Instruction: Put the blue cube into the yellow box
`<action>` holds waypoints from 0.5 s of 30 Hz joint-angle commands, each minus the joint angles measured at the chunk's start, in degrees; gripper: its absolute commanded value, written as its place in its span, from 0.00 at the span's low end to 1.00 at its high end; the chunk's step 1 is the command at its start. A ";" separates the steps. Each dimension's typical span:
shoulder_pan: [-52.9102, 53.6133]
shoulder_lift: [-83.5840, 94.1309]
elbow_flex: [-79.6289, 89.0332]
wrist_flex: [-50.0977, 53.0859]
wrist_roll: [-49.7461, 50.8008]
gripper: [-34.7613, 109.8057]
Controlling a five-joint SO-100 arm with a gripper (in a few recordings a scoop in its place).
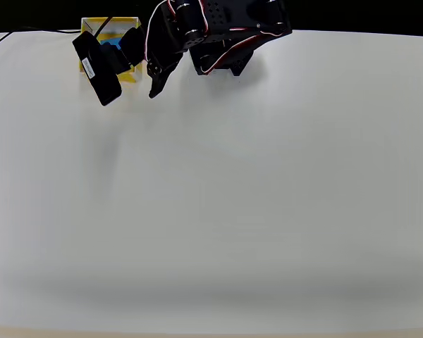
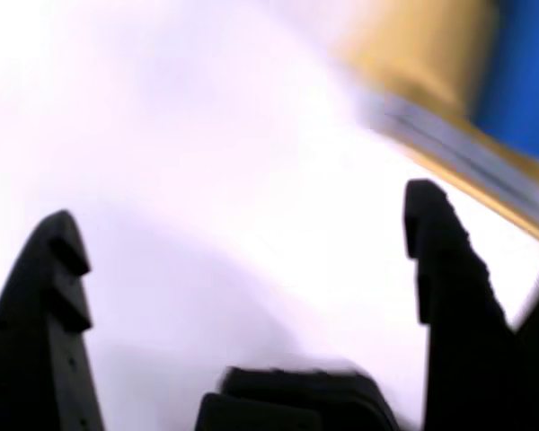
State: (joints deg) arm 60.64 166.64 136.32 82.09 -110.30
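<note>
Overhead view: the yellow box sits at the far left edge of the white desk, just beside the arm's base. The black wrist camera and the arm's links cover most of it. A patch of bright blue shows between the black parts inside the box outline; I take this to be the blue cube, lying in the box.

Wrist view (blurred): the gripper has its jaws standing wide apart with nothing between them, only bare white desk. At upper right the yellow box wall with its pale rim runs diagonally, and the blue cube shows beyond the rim, on the box's inner side. Jaw tips are near the box rim but outside it. Whether they touch the rim I cannot tell.

Judgement: cube appears to be in the box already, jaws empty, so the placing step looks done or nearly so. Cannot confirm the cube rests flat on the box floor, as the arm hides it from above.

Handling notes: cube reads as a small rigid block with plain matte faces, likely light, with fair friction and no fragility. Best hold would be across two opposite flat faces, jaws square to them. Box looks thin-walled and light, so a nudge from a jaw could slide or tip it.
</note>
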 commanded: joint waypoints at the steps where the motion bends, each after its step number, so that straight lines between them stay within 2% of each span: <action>1: -16.88 3.43 -3.25 -0.53 1.23 0.49; 5: -33.84 7.38 2.81 -4.31 5.27 0.48; 9: -46.93 10.63 8.26 -3.87 6.59 0.45; 15: -58.18 18.81 22.32 -6.06 7.91 0.42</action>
State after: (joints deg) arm 6.33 180.62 154.16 78.49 -102.48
